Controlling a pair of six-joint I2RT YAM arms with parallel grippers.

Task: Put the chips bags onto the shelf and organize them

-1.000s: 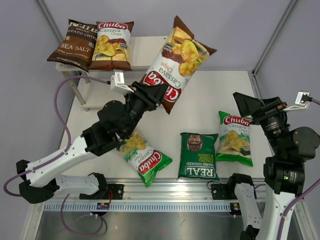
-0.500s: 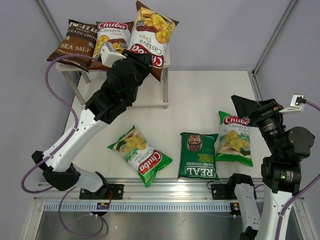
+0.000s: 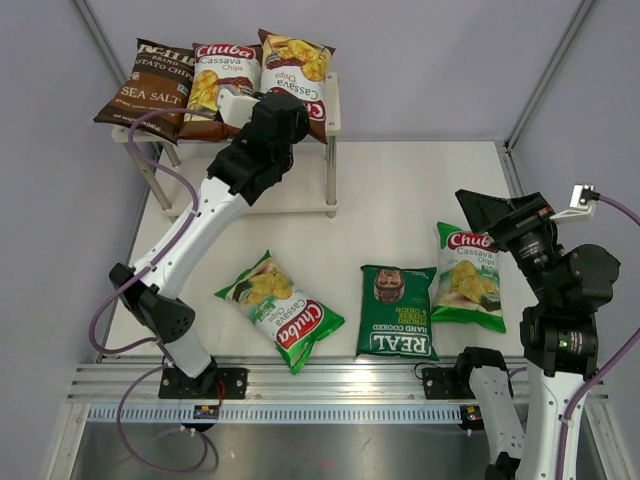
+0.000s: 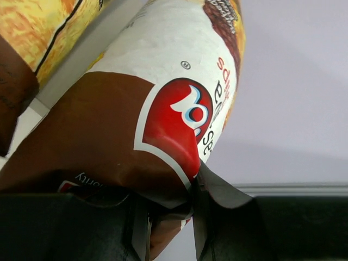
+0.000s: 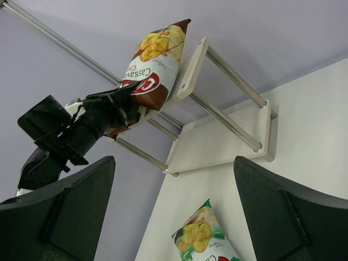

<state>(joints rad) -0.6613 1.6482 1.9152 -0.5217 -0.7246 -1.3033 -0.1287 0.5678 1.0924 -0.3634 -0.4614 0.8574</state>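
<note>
**Top view:** since the earlier frames the left gripper [image 3: 285,103] has carried the held Chuba bag [image 3: 296,65] from above the table [image 3: 400,190] to the right end of the top board of the shelf [image 3: 333,100]. It is now beside the second brown Chuba bag [image 3: 222,85] and the Sea Salt bag [image 3: 150,85]. On the table lie the left green Chuba bag [image 3: 282,310], the REAL bag [image 3: 398,312] and the right green Chuba bag [image 3: 467,275], the last near the right gripper [image 3: 487,212].

**Left wrist view:** jaws pinched on the held Chuba bag's lower seam.

**Right wrist view:** the right gripper's fingers [image 5: 65,212] spread wide, holding nothing.
</note>
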